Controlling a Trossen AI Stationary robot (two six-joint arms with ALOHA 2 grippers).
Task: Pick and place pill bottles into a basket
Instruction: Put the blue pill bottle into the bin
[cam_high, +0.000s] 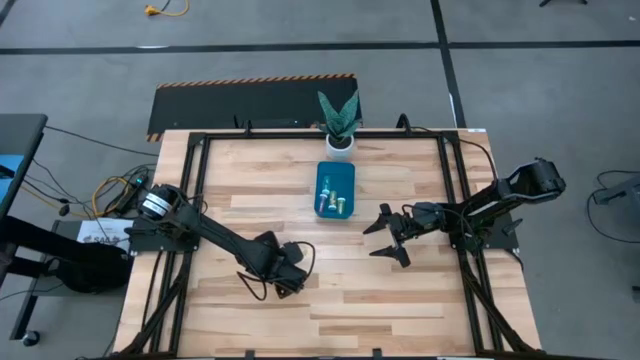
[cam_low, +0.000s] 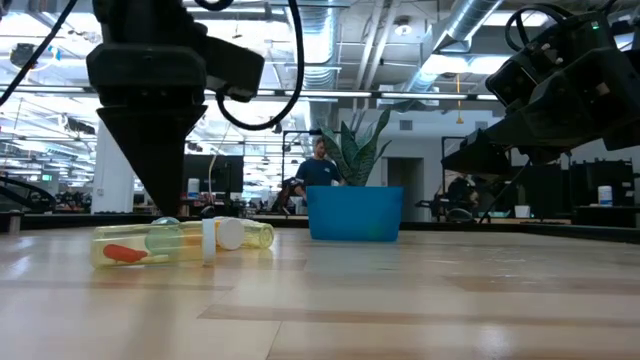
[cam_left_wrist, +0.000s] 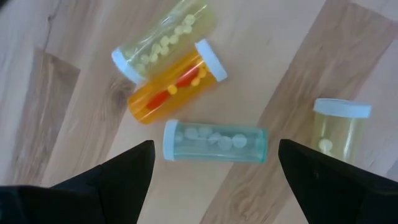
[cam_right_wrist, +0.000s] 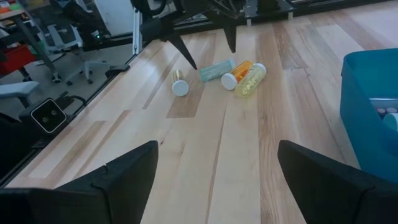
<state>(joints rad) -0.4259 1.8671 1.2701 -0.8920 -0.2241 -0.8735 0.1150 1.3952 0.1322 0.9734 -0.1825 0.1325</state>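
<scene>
Four pill bottles lie on the wooden table under my left gripper (cam_left_wrist: 216, 149): a green one (cam_left_wrist: 214, 142), an orange one (cam_left_wrist: 175, 87), a yellow one (cam_left_wrist: 165, 36) and, apart from them, another yellow one (cam_left_wrist: 339, 127). The gripper points down, open, one finger on either side of the green bottle and above it, touching nothing. The teal basket (cam_high: 336, 178) stands at the table's far middle with a few bottles (cam_high: 335, 202) inside. My right gripper (cam_high: 386, 238) hovers open to the right of the basket, holding nothing.
A white pot with a green plant (cam_high: 340, 125) stands at the far edge just behind the basket. A black frame (cam_high: 200, 160) runs along the table's sides. Bare wood lies between the bottles (cam_right_wrist: 230, 71) and the basket's wall (cam_right_wrist: 364, 93).
</scene>
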